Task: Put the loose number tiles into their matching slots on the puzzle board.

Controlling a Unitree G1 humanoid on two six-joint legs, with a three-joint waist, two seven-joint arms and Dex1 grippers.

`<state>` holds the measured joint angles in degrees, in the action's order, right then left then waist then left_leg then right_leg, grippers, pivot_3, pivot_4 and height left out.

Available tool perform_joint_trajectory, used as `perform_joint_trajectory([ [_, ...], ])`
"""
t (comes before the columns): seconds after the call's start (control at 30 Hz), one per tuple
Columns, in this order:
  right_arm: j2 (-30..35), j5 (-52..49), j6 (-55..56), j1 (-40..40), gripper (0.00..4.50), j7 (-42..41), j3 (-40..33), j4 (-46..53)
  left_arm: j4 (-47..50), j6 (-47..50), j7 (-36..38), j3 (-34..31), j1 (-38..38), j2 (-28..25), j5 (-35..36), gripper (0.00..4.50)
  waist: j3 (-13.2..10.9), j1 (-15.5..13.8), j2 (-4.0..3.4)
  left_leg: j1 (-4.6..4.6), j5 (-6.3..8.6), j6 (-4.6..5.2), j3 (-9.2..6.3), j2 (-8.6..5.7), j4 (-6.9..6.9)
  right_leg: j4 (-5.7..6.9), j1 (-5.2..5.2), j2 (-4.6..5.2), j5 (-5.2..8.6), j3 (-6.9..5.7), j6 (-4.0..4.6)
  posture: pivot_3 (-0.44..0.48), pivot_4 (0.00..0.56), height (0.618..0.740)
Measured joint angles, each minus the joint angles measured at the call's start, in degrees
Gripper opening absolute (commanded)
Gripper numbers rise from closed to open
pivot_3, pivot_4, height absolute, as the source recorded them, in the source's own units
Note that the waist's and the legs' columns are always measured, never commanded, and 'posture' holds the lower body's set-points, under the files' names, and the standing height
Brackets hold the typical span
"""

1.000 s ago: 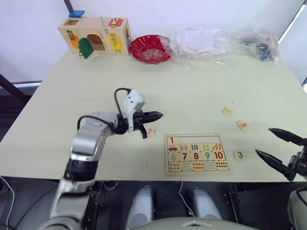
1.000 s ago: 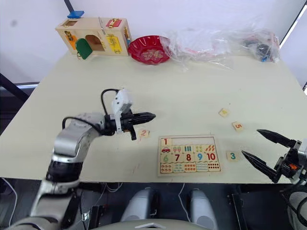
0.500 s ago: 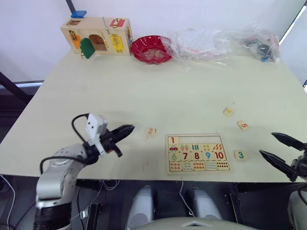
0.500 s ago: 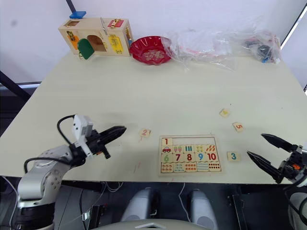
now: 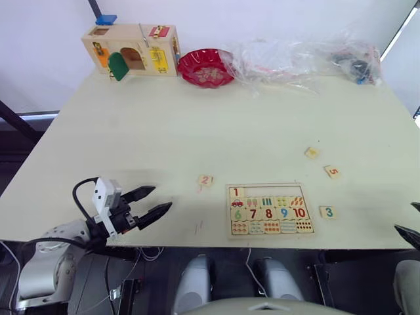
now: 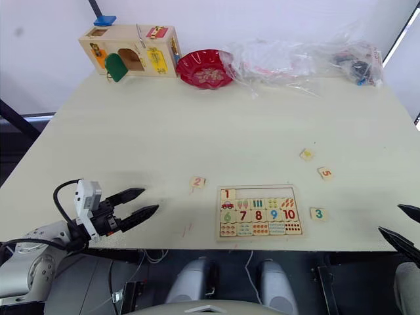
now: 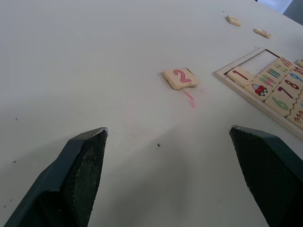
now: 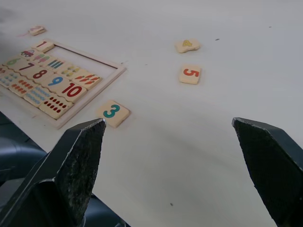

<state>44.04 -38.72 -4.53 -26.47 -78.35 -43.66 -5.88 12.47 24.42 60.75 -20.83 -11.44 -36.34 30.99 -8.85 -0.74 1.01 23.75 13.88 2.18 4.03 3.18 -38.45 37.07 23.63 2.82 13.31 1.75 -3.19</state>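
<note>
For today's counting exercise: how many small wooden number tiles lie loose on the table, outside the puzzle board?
4. The 2 tile lies left of the light-wood puzzle board; the 3 tile, the 5 tile and a yellow-digit tile lie to its right.

a pale bench (image 5: 216, 125) carries everything: at its far edge stand a wooden box (image 5: 130, 49) with coloured doors, a red bowl (image 5: 206, 67) just beside it, and crumpled clear plastic bags (image 5: 302, 58) stretching toward the right corner. near the front edge lies the puzzle board (image 5: 270, 209), its 1 tile seated at the top row's left end and the rest of that row bare. loose on the bench lie the 2 tile (image 5: 205, 180) left of the board, the 3 tile (image 5: 327, 212) just right of it, and the 5 tile (image 5: 332, 172) and a yellow-marked tile (image 5: 312, 153) farther back on the right.
</note>
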Motion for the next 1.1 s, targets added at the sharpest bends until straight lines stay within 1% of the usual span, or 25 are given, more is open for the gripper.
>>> perform_joint_trajectory([
  [0.13, 0.13, 0.07, 0.38, -0.01, 4.50, -0.62, -0.32, -0.46, 0.03, 0.00, 0.46, 0.17, -0.12, -0.86, 0.30, 4.48, 0.01, 0.00, -0.02, 0.01, 0.00, 0.00, 0.03, 0.00, 0.04, -0.02, 0.04, 0.01, 0.00, 0.03, 0.00, 0.000, 0.150, 0.740],
  [0.27, 1.14, 0.01, -0.18, 2.05, 4.50, -1.71, 0.23, -0.41, 0.30, 0.38, 1.15, 0.84, 0.28, -3.10, 0.69, 4.48, 0.01, 0.02, -0.02, 0.00, 0.00, 0.00, 0.05, 0.01, 0.04, -0.02, 0.06, 0.03, 0.00, 0.03, 0.00, 0.000, 0.150, 0.740],
  [0.37, 2.77, -0.14, -0.40, 4.08, 4.50, -3.81, 1.05, 0.36, 0.35, 0.70, 2.71, 1.93, 2.42, -5.30, 0.74, 4.48, 0.00, 0.01, -0.03, 0.00, 0.00, 0.00, 0.06, 0.01, 0.05, -0.02, 0.07, 0.03, 0.00, 0.03, 0.00, 0.000, 0.150, 0.740],
  [0.53, 5.84, -1.77, -1.81, 6.53, 4.50, -7.51, 2.17, 4.30, -0.51, 1.80, 6.82, 4.38, 7.85, -9.74, 1.22, 4.48, 0.00, -0.04, -0.04, 0.04, 0.00, 0.00, 0.06, 0.00, 0.06, -0.03, 0.05, 0.01, 0.00, 0.02, 0.00, 0.000, 0.150, 0.740],
  [0.57, 6.83, -2.08, -2.38, 6.93, 4.50, -9.05, 2.75, 5.47, -1.67, 2.31, 8.64, 5.96, 10.05, -11.09, 1.29, 4.48, -0.01, -0.10, -0.03, 0.05, 0.00, 0.00, 0.07, -0.03, 0.07, -0.04, 0.04, 0.00, 0.00, 0.00, 0.01, 0.000, 0.150, 0.740],
  [0.6, 7.03, -2.08, -2.45, 7.06, 4.50, -9.31, 2.93, 5.67, -1.93, 2.38, 8.96, 6.16, 10.51, -11.23, 1.29, 4.48, -0.01, -0.09, -0.03, 0.06, 0.00, 0.00, 0.07, -0.03, 0.07, -0.04, 0.05, -0.01, 0.00, 0.00, 0.00, 0.000, 0.150, 0.740],
  [0.7, 9.28, -2.53, -2.93, 8.91, 4.50, -12.66, 5.44, 6.97, -5.72, 2.59, 13.50, 10.46, 17.39, -13.76, 0.72, 4.48, -0.03, -0.08, -0.01, 0.07, -0.01, 0.01, 0.09, -0.10, 0.04, -0.04, 0.05, -0.03, -0.01, -0.01, -0.01, 0.000, 0.150, 0.740],
  [0.77, 10.72, -3.44, -2.88, 9.20, 4.50, -13.44, 6.39, 7.69, -7.51, 2.30, 15.61, 11.82, 20.70, -14.94, 0.38, 4.48, -0.03, -0.04, 0.00, 0.06, -0.01, 0.01, 0.10, -0.12, 0.05, -0.04, 0.04, -0.06, -0.01, -0.01, -0.01, 0.000, 0.150, 0.740],
  [0.9, 12.72, -7.08, -0.14, 7.00, 4.50, -13.79, 8.30, 6.82, -14.69, 0.30, 22.39, 17.51, 28.66, -17.08, -2.45, 4.48, -0.04, -0.13, 0.02, 0.12, -0.01, 0.01, 0.25, -0.21, 0.07, -0.07, 0.03, -0.09, 0.00, -0.10, 0.01, 0.000, 0.150, 0.740],
  [0.97, 12.83, -9.35, 0.17, 7.36, 4.50, -13.81, 9.26, 6.99, -19.96, -2.33, 26.67, 21.38, 34.19, -17.28, -5.12, 4.48, -0.05, -0.07, 0.03, 0.13, -0.01, 0.01, 0.26, -0.22, 0.06, -0.07, 0.03, -0.09, -0.01, -0.09, 0.00, 0.000, 0.150, 0.740],
  [1.0, 12.83, -9.49, 0.17, 7.45, 4.50, -13.81, 9.26, 7.05, -20.17, -2.49, 26.86, 21.50, 34.44, -17.27, -5.25, 4.48, -0.05, -0.06, 0.03, 0.13, -0.01, 0.01, 0.26, -0.23, 0.06, -0.08, 0.03, -0.09, -0.01, -0.09, 0.00, 0.000, 0.150, 0.740],
  [1.07, 12.17, -11.00, -0.31, 8.80, 4.50, -13.82, 8.99, 7.83, -25.73, -5.80, 29.26, 25.01, 39.59, -16.58, -8.27, 4.48, -0.06, 0.00, 0.05, 0.12, -0.01, 0.02, 0.25, -0.24, 0.03, -0.07, -0.02, -0.12, -0.01, -0.11, -0.01, 0.000, 0.150, 0.740],
  [1.1, 12.06, -11.29, -0.44, 9.03, 4.50, -13.84, 8.88, 8.67, -27.09, -7.13, 29.61, 26.45, 40.80, -16.42, -8.98, 4.48, -0.06, 0.04, 0.05, 0.10, -0.01, 0.02, 0.24, -0.23, 0.03, -0.07, -0.03, -0.12, -0.01, -0.08, -0.01, 0.000, 0.150, 0.740],
])
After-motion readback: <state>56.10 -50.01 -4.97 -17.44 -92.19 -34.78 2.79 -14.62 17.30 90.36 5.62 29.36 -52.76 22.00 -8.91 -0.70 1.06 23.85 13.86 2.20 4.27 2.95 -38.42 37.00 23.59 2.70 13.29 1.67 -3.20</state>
